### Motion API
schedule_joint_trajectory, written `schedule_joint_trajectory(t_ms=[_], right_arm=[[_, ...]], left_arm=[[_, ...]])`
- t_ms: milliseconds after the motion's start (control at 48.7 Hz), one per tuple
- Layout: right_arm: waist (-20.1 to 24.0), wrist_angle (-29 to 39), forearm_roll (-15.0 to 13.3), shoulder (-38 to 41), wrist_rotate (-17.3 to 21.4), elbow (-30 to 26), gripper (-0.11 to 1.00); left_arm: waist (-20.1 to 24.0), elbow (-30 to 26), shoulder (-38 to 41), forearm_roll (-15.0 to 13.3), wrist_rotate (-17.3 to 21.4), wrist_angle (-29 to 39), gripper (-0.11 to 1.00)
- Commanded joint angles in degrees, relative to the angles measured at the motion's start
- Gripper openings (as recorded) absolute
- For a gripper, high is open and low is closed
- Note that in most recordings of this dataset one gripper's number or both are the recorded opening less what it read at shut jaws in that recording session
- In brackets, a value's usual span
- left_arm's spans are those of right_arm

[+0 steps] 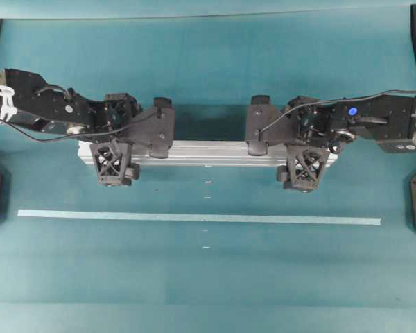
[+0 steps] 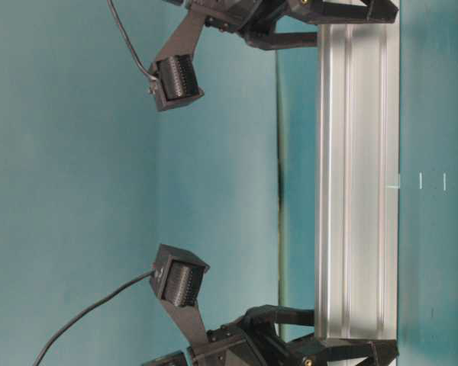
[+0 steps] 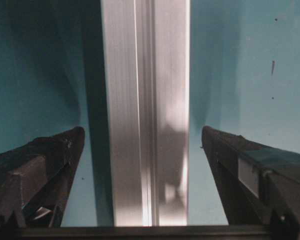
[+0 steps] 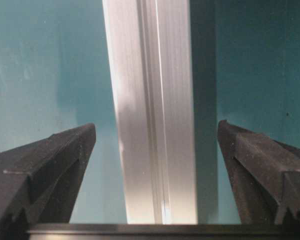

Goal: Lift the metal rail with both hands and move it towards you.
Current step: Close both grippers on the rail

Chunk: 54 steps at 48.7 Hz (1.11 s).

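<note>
Aluminium: metal rail (image 1: 208,153) lies flat on teal table (image 1: 208,277), across middle, beyond pale tape strip (image 1: 194,217).

Left tool (image 1: 140,153) straddles rail near left end, jaws fully spread, fingers (image 3: 45,170) clear of both sides, holding nothing.

Right tool (image 1: 284,154) likewise near right end, wide open, empty.

Risks: one tool closing or lifting ahead of other, so rail tilts or twists out. Smooth metal may slip in pads. Tools slightly angled to rail; closing could skew it.
</note>
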Motion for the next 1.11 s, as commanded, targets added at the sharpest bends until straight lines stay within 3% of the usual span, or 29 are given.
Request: schedule_joint_trajectory(t_ms=[0,472,534,719,760,1088], right_arm=[[0.1,-0.4,0.2,0.3,0.0,-0.2,1.0],[0.0,-1.0,0.2,0.7,0.7,0.2,0.96],[0.0,-1.0,0.2,0.7,0.7,0.1,0.89],[0.4,-0.6,0.3,0.9,0.6,0.0,0.42],[0.4,-0.5,0.4,0.8,0.6,0.0,0.39],[0.4,-0.3,0.8,0.9,0.4,0.0,0.39]], left_arm=[[0.1,0.0,-0.3,0.0,-0.2,-0.7,0.99],[0.1,0.5,-0.4,0.1,-5.4,-2.6,0.96],[0.0,0.7,-0.4,0.1,-5.7,-2.6,0.89],[0.1,1.1,-0.6,0.1,-5.4,-2.7,0.38],[0.0,1.1,-0.5,0.0,-5.4,-2.7,0.31],[0.1,1.1,-0.6,0.1,-5.4,-2.6,0.3]])
